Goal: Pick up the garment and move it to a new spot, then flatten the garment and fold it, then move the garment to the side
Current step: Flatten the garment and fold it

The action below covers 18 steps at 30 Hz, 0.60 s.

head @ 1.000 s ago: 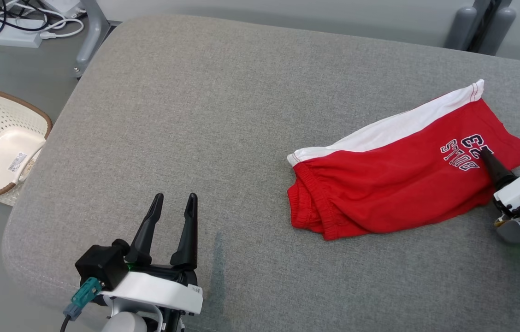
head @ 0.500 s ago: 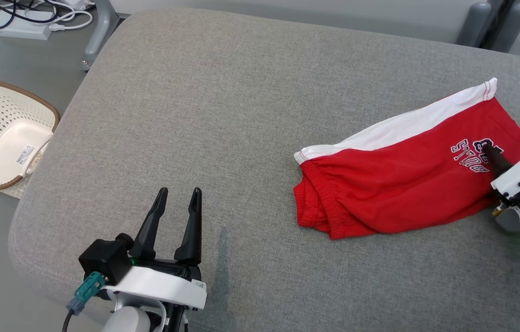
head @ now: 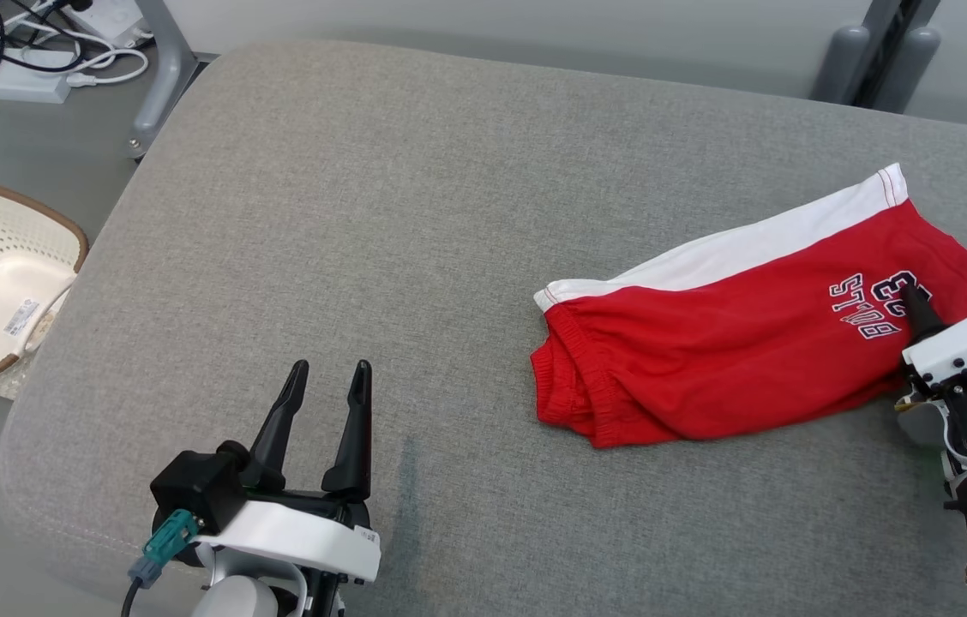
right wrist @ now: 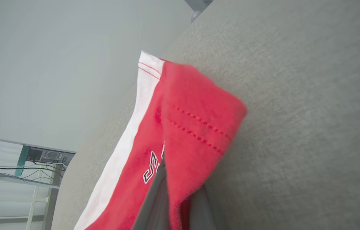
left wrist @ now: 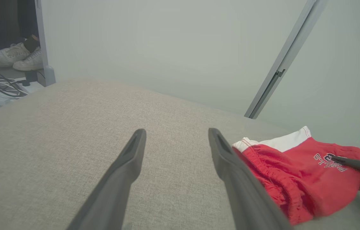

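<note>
The garment point(head: 706, 343) is a pair of red shorts with a white side stripe and dark lettering, lying bunched on the right half of the grey cushion point(head: 415, 214). My right gripper point(head: 914, 302) comes in from the right and is shut on the garment's right-hand hem beside the lettering. In the right wrist view the red cloth point(right wrist: 192, 127) is folded up between the two dark fingers point(right wrist: 157, 191). The left gripper point(head: 329, 370) rests open at the cushion's near-left part, well apart from the shorts. Its wrist view shows the open left gripper point(left wrist: 176, 132), the garment point(left wrist: 295, 172) and the right gripper point(left wrist: 352, 163).
A cream perforated basket point(head: 21, 194) stands on the floor left of the cushion. Cables and a white power strip point(head: 12, 73) lie at the far left by a metal leg point(head: 153, 68). Grey posts point(head: 843, 51) rise behind the cushion's far-right edge. A person's white shoes point(left wrist: 17, 57) show far off.
The right gripper's jaws have closed on the garment's right hem. The head camera shifted slightly. My left gripper has stayed put and open.
</note>
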Tool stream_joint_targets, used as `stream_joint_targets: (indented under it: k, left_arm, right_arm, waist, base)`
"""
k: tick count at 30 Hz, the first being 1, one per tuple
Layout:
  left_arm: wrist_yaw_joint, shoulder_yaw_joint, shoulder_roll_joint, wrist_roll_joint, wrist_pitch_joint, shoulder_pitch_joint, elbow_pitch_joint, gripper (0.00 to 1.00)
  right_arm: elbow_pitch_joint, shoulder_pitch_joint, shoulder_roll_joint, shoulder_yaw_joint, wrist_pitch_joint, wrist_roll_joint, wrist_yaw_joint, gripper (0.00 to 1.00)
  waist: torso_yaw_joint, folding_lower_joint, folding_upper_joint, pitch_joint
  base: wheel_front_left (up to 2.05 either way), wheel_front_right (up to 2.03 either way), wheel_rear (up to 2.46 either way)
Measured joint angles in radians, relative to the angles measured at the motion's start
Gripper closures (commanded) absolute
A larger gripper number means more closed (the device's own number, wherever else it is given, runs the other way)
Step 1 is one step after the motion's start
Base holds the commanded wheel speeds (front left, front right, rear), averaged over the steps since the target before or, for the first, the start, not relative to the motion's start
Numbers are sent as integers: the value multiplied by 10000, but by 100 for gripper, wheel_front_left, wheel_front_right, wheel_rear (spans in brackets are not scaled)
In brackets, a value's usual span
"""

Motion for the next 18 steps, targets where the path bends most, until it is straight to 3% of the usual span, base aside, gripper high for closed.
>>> stream_joint_targets:
  k: [10, 18]
  left_arm:
    - [-44, 284, -4, 98, 0, 99, 4, 0]
    - [-86, 454, 0, 113, 0, 257, 75, 0]
  right_arm:
    - [-148, 737, 148, -899, -1402, 663, 0, 100]
    - [1007, 1124, 316, -1668, -2470, 274, 0, 100]
  waist:
    - [-765, 0, 0, -436]
    - [-1241, 0, 0, -822]
  base:
    - [0, 0, 0]
    - [0, 0, 0]
